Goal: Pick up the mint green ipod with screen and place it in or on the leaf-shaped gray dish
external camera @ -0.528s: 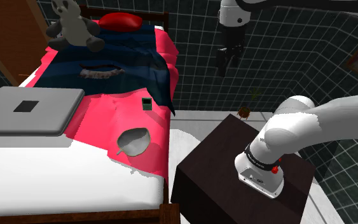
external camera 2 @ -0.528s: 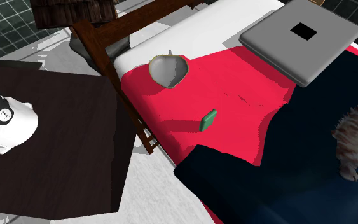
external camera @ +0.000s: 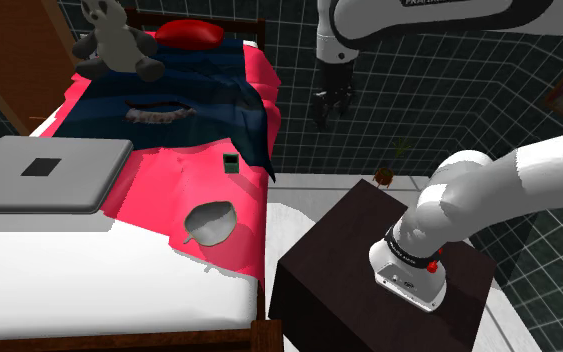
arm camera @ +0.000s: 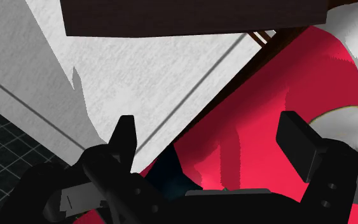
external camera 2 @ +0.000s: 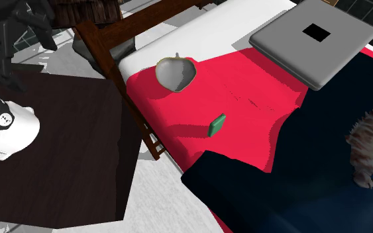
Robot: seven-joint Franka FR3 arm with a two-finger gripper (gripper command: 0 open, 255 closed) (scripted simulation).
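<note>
— Shoulder view first. Where to look for the green ipod [external camera: 230,163]?

— On the red bed cover [external camera: 159,185], just beside the dark blue blanket [external camera: 184,110], a little way from the leaf-shaped dish [external camera: 210,221]. Standing up on its edge, by the look of it.

— And the gripper [external camera: 327,104]?

— High up, out past the bed's side, well apart from the ipod. Best to swing over the ipod, come straight down, and pinch its thin sides.

— Second exterior view?

— Ipod [external camera 2: 217,125] on the red, dish [external camera 2: 176,73] near the bed's corner, grey laptop [external camera 2: 314,40] beyond. Dark smudge [external camera 2: 12,33] in the top corner, too murky to name.

— Wrist view?

— Fingers [arm camera: 125,133] wide apart, nothing between. Under them, pale floor [arm camera: 171,70] and red cover. Pale rim [arm camera: 346,118] at the side, maybe the dish, cut off. Hard to tell the ipod's screen side anywhere.
</note>
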